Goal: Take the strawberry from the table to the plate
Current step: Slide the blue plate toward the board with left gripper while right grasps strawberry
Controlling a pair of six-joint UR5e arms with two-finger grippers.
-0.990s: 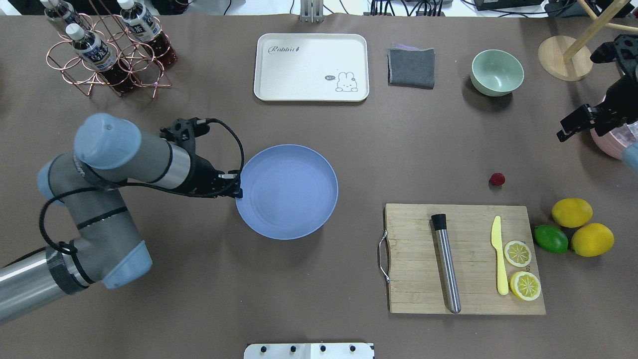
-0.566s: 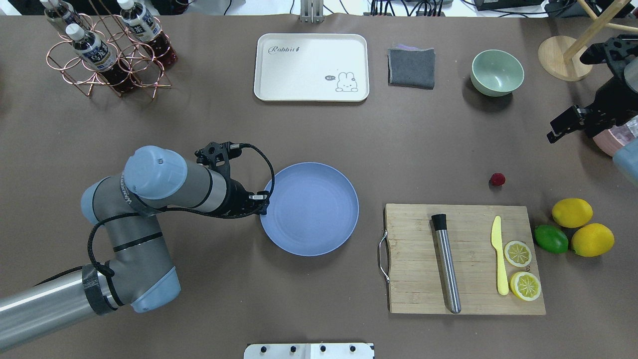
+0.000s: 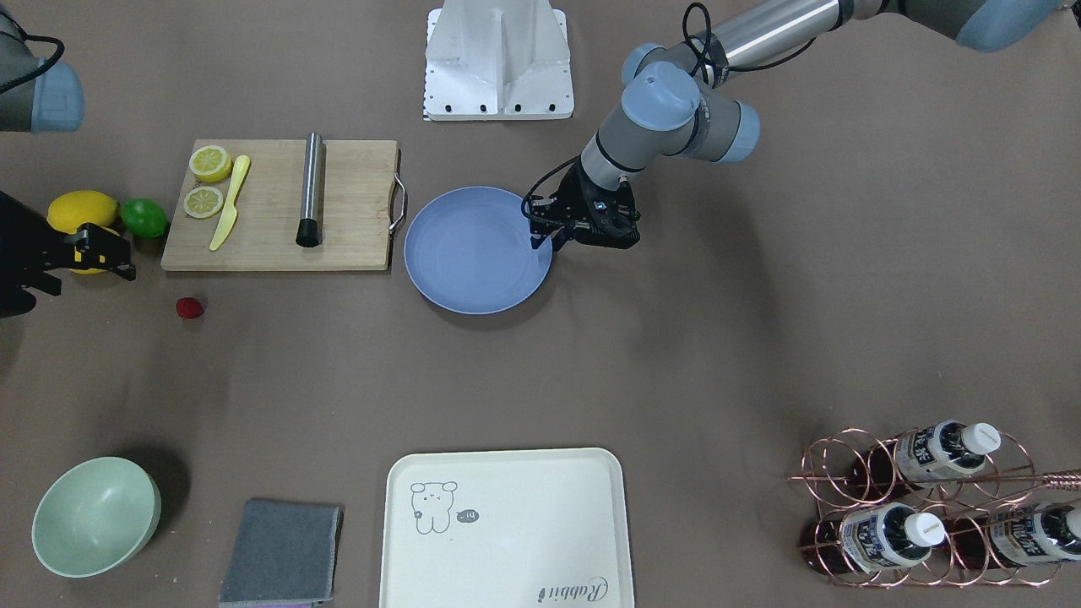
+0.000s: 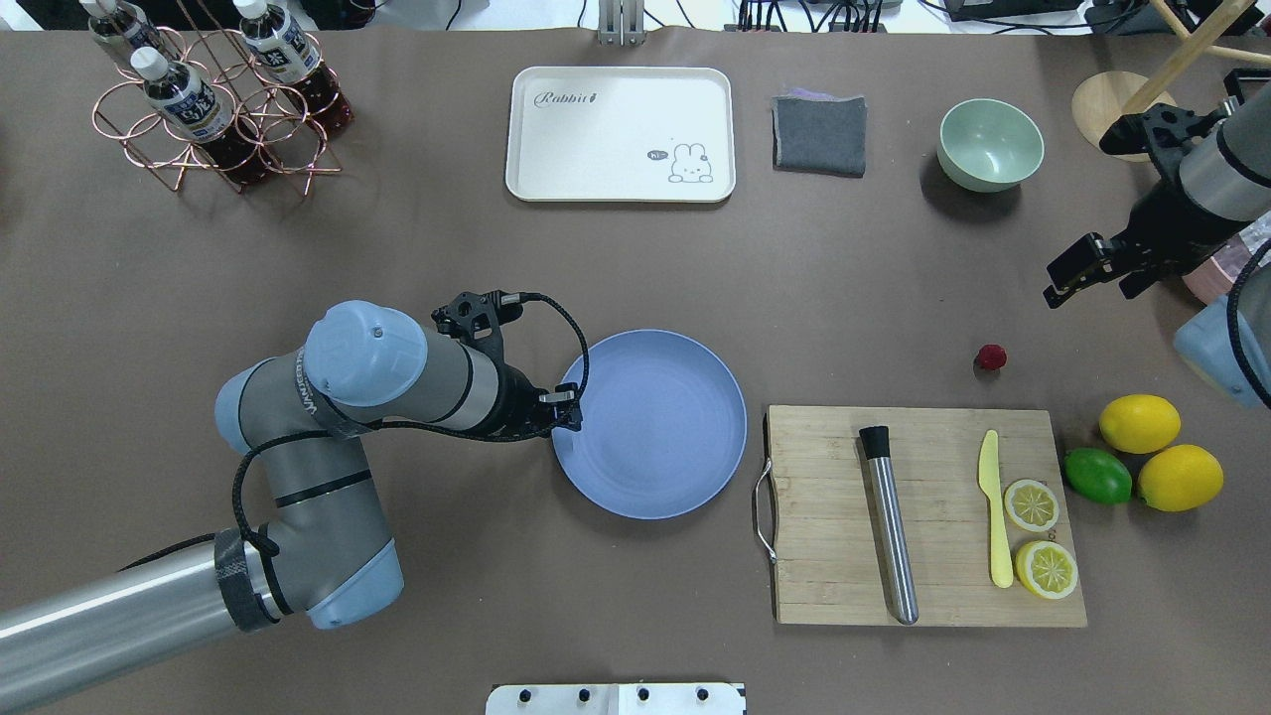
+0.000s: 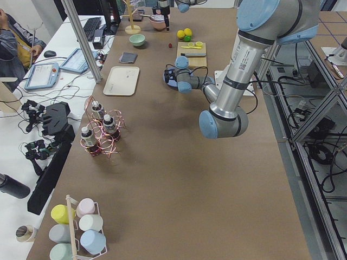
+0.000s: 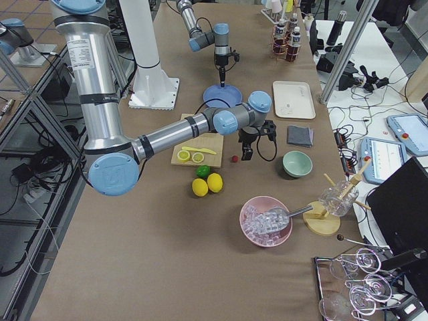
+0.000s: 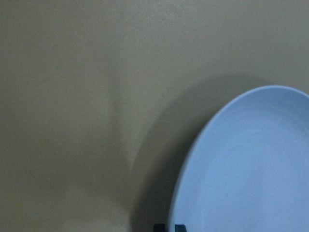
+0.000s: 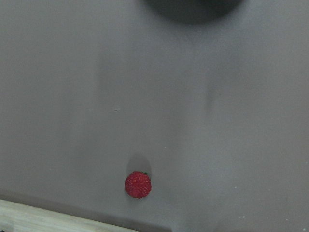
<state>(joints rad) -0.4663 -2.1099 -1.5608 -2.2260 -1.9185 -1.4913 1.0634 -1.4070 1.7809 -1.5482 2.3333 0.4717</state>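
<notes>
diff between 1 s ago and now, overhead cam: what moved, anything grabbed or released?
The left end effector, at the rim of the plate throughout, dragged it rightward in the overhead view and nearer the robot, towards the cutting board. The right end effector came inward toward the strawberry, not touching it. No new grasp, but the left gripper is now opening to release the plate. The strawberry and cutting board stayed put.
</notes>
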